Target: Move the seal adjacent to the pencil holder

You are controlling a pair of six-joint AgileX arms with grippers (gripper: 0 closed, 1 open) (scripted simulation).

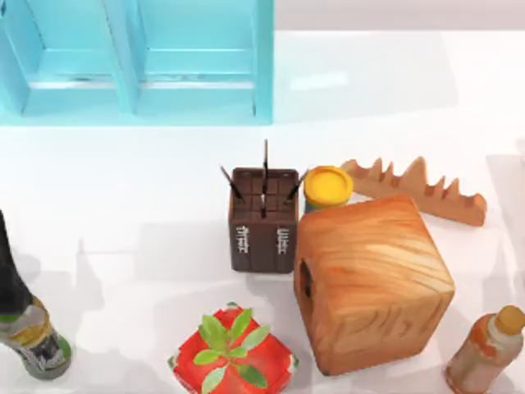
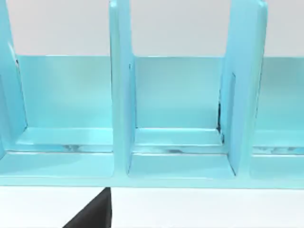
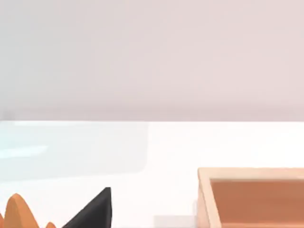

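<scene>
Near edge of the bench (image 1: 123,213), top view: a red pot (image 1: 275,361) with a green plant sits in the middle, a dark bottle (image 1: 33,341) at the left, and an orange-capped bottle (image 1: 486,351) at the right.
Wooden cube (image 1: 373,279): large and light-grained, with a dark hole in its left face; it stands just right of the pot and a little farther back.
Pencil holder (image 1: 263,220): this stands near the middle of the bench, behind the pot and just beside the cube's far left corner; whether the two touch cannot be told.
Pencil holder's look: a dark brown square box, upright, with grid dividers across its open top, thin dark pencils sticking up and fanning outward, and white lettering on its near side.
Jar (image 1: 328,187): yellow-lidded, just right of the pencil holder's far corner and behind the cube.
Rack (image 1: 418,190): a brown saw-toothed wooden strip running right from the jar; its orange teeth also show in the right wrist view (image 3: 16,211).
Shelf (image 1: 139,61): pale blue with upright dividers, at the far left of the bench; it faces the left wrist camera (image 2: 175,118).
Left claw (image 2: 92,213): a black wedge low in the left wrist view, in front of the shelf; spread or pressed together cannot be told.
Right claw (image 3: 92,211): a black wedge above the white bench, next to the rack's teeth; its state cannot be told.
</scene>
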